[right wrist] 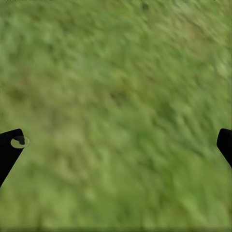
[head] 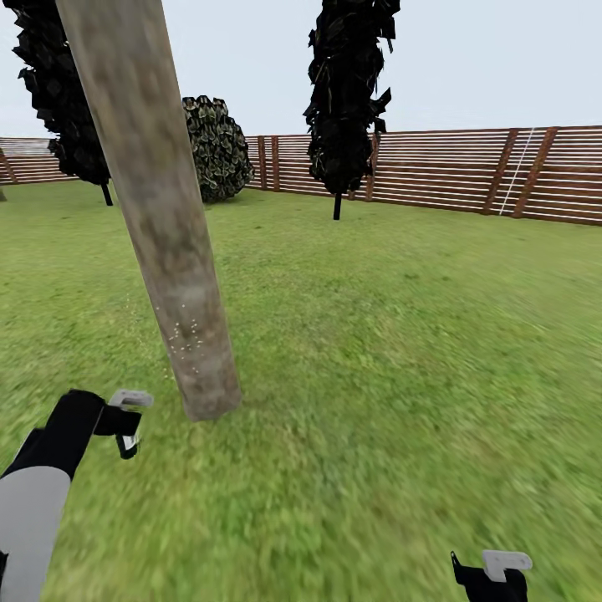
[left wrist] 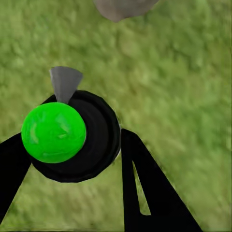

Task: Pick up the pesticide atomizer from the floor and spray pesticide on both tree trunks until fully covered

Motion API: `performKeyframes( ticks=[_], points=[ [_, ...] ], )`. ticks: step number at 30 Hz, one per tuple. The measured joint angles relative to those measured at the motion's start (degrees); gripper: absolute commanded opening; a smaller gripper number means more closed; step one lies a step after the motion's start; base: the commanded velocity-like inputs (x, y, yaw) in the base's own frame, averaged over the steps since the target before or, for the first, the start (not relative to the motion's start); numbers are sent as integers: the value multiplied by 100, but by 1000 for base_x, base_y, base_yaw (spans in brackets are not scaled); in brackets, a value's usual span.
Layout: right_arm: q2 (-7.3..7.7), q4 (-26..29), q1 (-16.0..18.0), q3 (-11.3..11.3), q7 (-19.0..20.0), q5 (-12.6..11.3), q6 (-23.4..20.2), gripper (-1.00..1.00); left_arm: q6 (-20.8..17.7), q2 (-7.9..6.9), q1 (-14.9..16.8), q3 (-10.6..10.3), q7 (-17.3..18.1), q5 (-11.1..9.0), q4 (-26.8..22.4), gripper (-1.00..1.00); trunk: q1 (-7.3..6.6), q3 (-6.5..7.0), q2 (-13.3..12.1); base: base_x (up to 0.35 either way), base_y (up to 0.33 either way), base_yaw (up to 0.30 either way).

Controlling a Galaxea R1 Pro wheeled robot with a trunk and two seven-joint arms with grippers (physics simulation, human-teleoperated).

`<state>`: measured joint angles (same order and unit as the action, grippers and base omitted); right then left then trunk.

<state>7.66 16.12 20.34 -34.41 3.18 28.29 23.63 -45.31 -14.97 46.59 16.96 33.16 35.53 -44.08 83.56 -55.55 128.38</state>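
Note:
One of the trees stands close ahead to my left, its pale grey-brown mottled tree trunk (head: 167,226) leaning across the head view. Whitish pesticide specks (head: 186,333) dot the bark low down and the grass beside it. My left gripper (head: 125,422) hangs just left of the trunk's base, shut on the pesticide atomizer (left wrist: 72,137). The left wrist view looks down on the atomizer: a round black body with a bright green ball and a grey cone-shaped nozzle. The trunk's foot (left wrist: 123,7) lies beyond the nozzle. My right gripper (head: 493,573) is low at the right, open over bare grass (right wrist: 116,121).
Green lawn (head: 401,334) stretches ahead and to the right. Two black conifers (head: 343,100) (head: 63,92) and a round dark shrub (head: 217,146) stand far back, in front of a brown slatted fence (head: 468,171).

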Motion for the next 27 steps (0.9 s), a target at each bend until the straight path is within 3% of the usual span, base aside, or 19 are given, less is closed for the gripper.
performKeyframes(
  ticks=[3,9,11,14,16,17,18,20,23,27],
  points=[
    [0,0,0,0,5,1,2,100,25,96,-75,23,-522,-76,153,-100,0,0,0,0,0,0],
    [0,0,0,4,7,1,3,100,93,217,-535,112,-775,-85,389,-100,0,0,0,0,0,0],
    [-4,0,0,6,8,1,1,100,423,304,-668,308,-923,-182,544,-100,0,-1,0,0,0,0],
    [-6,-3,0,7,8,1,0,100,866,419,-847,530,-1540,-261,856,-100,0,0,0,0,0,0],
    [-8,-1,0,7,8,1,1,100,949,444,-939,563,-1776,-416,1037,-100,0,0,0,0,0,0],
    [-8,0,0,4,7,1,1,100,1007,452,-973,572,-1864,-700,1127,-100,0,0,0,0,0,0],
    [-7,0,0,2,6,0,2,100,1073,454,-980,574,-1892,-876,1151,-100,0,0,0,0,0,0],
    [-7,0,0,4,3,0,2,100,1254,455,-985,574,-1912,-1046,1164,-100,0,0,0,0,0,0],
    [-8,-1,0,6,4,0,2,100,1527,456,-988,570,-1932,-1155,1145,-100,0,0,0,2,0,0],
    [-9,0,0,3,0,0,1,100,1609,488,-989,571,-1938,-1190,1073,-100,-2,0,0,134,-69,0]
  ],
)
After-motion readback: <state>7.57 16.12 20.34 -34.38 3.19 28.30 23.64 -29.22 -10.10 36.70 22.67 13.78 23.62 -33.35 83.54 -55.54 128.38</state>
